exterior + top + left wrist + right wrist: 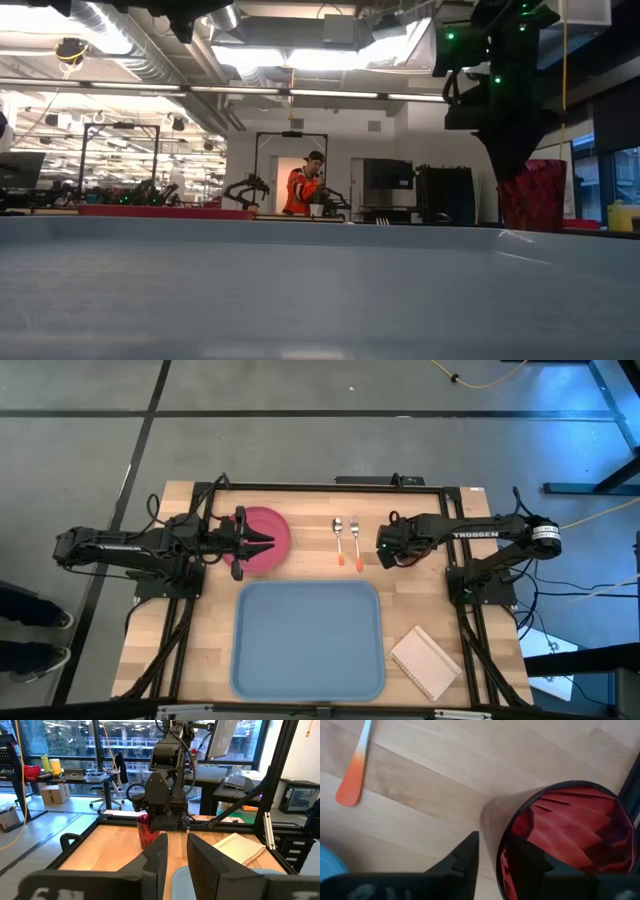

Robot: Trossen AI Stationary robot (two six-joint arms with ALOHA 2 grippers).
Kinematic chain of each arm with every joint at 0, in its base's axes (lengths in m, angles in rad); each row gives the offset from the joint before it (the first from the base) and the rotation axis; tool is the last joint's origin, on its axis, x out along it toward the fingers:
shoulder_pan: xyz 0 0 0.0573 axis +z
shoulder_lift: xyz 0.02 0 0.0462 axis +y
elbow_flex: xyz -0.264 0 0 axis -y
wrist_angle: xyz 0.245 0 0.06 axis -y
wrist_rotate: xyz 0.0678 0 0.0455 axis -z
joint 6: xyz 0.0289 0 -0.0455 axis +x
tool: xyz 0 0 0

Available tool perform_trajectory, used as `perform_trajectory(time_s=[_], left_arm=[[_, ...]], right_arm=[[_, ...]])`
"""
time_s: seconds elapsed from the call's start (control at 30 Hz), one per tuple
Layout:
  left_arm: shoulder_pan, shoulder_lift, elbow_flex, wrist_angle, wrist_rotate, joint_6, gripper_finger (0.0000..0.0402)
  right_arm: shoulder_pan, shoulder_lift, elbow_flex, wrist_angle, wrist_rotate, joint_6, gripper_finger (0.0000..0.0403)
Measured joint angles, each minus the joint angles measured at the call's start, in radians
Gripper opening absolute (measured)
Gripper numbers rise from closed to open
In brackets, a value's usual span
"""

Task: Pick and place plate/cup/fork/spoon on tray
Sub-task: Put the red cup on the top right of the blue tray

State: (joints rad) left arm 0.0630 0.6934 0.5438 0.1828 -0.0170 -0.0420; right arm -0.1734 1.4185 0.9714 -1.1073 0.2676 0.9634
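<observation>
The pinkish-red plate lies flat on the wooden table at the far left. My left gripper hovers over it, open and empty. The dark red cup is at my right gripper, which is open around its wall; it also shows in the low view and the left wrist view. The spoon and the fork lie side by side on the table between the two grippers. The light blue tray lies near the front edge. My right gripper straddles the cup's wall at its rim, one finger inside the cup and one finger outside. The fingers come from above, pointing down. The cup stands roughly upright below them; its base is on the table, so it is not lifted.
A white notepad lies at the table's front right, beside the tray. Black frame rails run along the table's far and side edges. A person in orange stands far off in the room behind.
</observation>
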Motion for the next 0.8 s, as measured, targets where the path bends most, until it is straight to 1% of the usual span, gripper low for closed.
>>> perform_trajectory(time_s=[0.07,0.23,0.5,0.6,0.67,0.8], left_arm=[[0.000,0.000,0.000,0.000,0.000,0.000,0.0066],[0.000,0.000,0.000,0.000,0.000,0.000,0.0066],[0.000,0.000,0.000,0.000,0.000,0.000,0.0066],[0.000,0.000,0.000,0.000,0.000,0.000,0.0066],[0.000,0.000,0.000,0.000,0.000,0.000,0.0066],[0.000,0.000,0.000,0.000,0.000,0.000,0.0066]], right_arm=[[0.000,0.000,0.000,-0.002,0.000,0.000,0.0078],[0.000,0.000,0.001,0.005,0.003,-0.001,0.0017],[0.005,-0.022,0.001,0.030,-0.004,-0.027,0.0011],[0.032,-0.052,0.035,0.035,-0.002,-0.046,0.0011],[0.066,-0.074,0.075,0.043,0.022,-0.056,0.0011],[0.161,-0.105,0.156,0.084,0.108,-0.063,0.0011]])
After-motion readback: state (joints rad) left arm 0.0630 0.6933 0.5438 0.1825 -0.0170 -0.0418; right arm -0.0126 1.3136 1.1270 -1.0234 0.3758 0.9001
